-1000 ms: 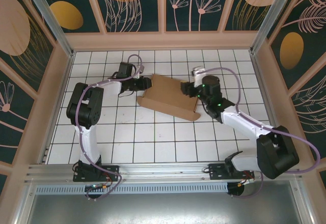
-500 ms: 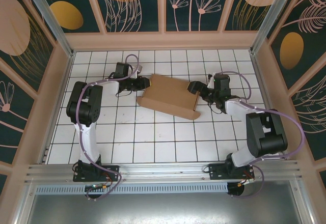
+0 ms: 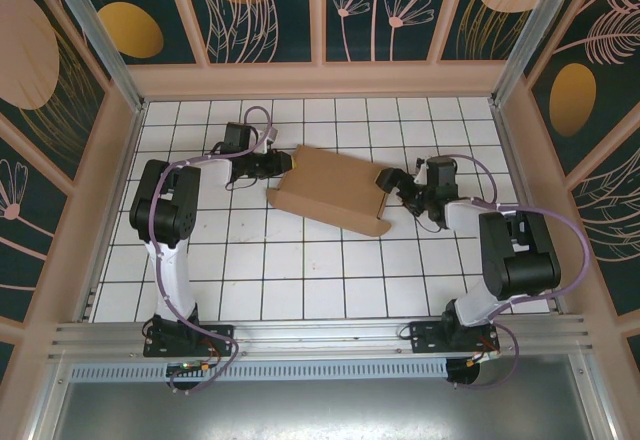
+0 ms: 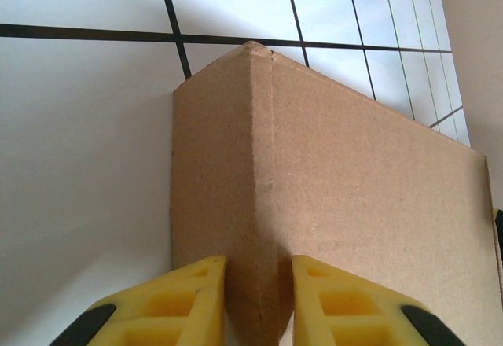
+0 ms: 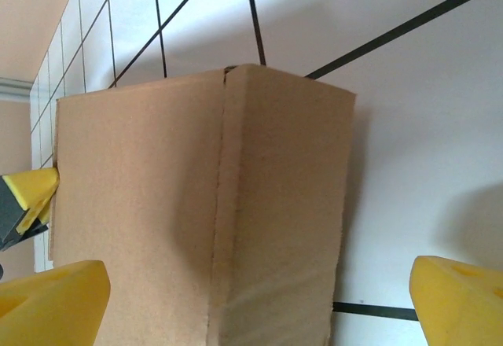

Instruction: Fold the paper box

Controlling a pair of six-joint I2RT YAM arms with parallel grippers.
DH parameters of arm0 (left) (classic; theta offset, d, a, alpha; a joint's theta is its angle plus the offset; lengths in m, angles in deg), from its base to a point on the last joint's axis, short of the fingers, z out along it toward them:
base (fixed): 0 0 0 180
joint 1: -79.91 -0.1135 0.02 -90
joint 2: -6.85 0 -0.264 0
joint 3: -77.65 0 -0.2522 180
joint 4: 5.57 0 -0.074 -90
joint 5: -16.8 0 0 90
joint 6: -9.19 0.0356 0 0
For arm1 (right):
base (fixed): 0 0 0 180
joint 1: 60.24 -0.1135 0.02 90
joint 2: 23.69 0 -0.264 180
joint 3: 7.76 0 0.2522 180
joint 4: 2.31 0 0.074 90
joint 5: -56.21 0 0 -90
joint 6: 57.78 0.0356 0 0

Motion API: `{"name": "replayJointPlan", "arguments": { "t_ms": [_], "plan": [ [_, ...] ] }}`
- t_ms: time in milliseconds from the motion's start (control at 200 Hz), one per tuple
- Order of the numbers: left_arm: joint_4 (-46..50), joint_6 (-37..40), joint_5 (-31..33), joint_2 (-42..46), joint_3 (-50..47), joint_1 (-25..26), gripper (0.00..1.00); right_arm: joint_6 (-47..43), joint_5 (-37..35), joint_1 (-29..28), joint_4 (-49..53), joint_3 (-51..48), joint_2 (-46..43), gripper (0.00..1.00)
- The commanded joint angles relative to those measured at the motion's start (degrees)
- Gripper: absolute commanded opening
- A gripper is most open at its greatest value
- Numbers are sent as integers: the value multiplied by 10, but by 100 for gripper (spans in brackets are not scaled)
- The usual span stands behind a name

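White tiled counter (image 3: 300, 280) with a black grid, boxed in by dark teal walls (image 3: 390, 10) with leaf and flower prints in pale wood framing. Count's easy: one paper box (image 3: 335, 188), two arms. The box is plain brown cardboard, sitting mid-counter toward the far side, between the arms. The left end effector (image 3: 287, 163) is pinched on the box's left corner fold. The right end effector (image 3: 388, 182) is spread wide around the right corner, with neither finger touching it.

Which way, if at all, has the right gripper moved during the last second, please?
Yes: the right gripper has backed rightward across the floor tiles, toward the right wall, and straddles the paper box's right end, open.
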Motion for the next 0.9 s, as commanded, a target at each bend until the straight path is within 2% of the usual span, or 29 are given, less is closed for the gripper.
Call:
{"name": "replayJointPlan", "arguments": {
  "t_ms": [0, 200, 390, 596, 691, 791, 896],
  "plan": [
    [68, 6, 52, -49, -24, -11, 23, 5, 26, 1, -24, -8, -2, 98],
    [67, 4, 36, -50, -25, -14, 18, 59, 109, -2, -94, -12, 63, 97],
    [59, 0, 26, -52, -35, -27, 17, 93, 124, -5, -140, -22, 74, 96],
    [55, -2, 15, -57, -34, -29, 16, 141, 147, -26, -188, -24, 88, 83],
    [46, -9, 6, -50, -37, -28, 16, 188, 167, -27, -240, -36, 87, 71],
    [42, -11, 13, -18, -45, -27, 22, 212, 171, -22, -250, -41, 65, 58],
    [47, -12, 83, 58, -60, -27, 40, 215, 161, -12, -225, -41, 32, 49]
  ]
}}
